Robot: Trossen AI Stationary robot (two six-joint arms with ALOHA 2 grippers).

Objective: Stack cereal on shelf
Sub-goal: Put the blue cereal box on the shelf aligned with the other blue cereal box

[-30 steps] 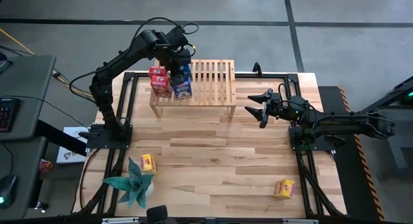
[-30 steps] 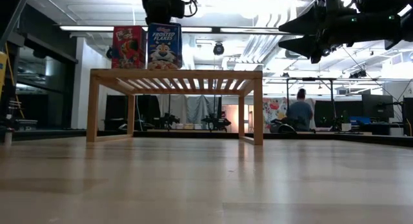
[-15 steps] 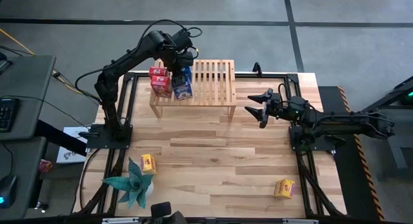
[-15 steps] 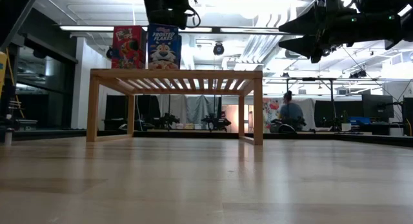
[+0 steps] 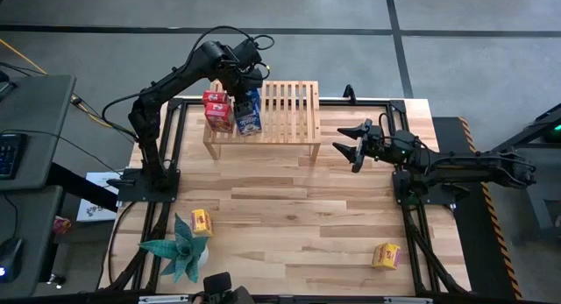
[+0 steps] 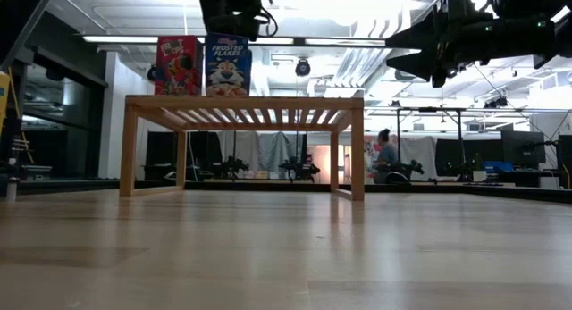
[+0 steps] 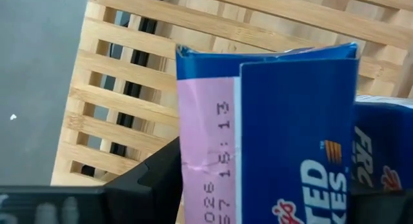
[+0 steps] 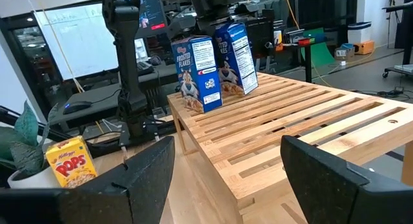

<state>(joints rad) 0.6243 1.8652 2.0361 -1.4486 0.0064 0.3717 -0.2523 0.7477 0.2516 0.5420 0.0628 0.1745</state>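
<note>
On the left end of the light-wood shelf (image 5: pixel 294 111) stand two red cereal boxes (image 5: pixel 217 111) and two blue cereal boxes, a front one (image 5: pixel 249 122) and a rear one (image 5: pixel 247 100), all upright on their bottoms. My left gripper (image 5: pixel 243 87) is above the blue boxes, its fingers down around one blue box (image 7: pixel 271 140). My right gripper (image 5: pixel 346 144) hangs open and empty right of the shelf. Two yellow cereal boxes (image 5: pixel 202 221) (image 5: pixel 387 255) lie on the tabletop. My left gripper comes from above, pointing down, with one dark finger (image 7: pixel 148 179) beside each of two opposite sides of the blue box, at its top end (image 7: pixel 190 172). The box stands upright with its bottom on the shelf. The box top hides the pads, so I cannot see the contact itself.
A teal spiky plant (image 5: pixel 180 247) stands at the near left corner, next to one yellow box. The right part of the shelf's slatted top (image 8: pixel 290 133) is bare. A person moves in the room behind the table (image 6: pixel 386 154).
My left gripper has shifted slightly above the blue boxes and then stayed still. The boxes on the shelf stay upright where they were.
</note>
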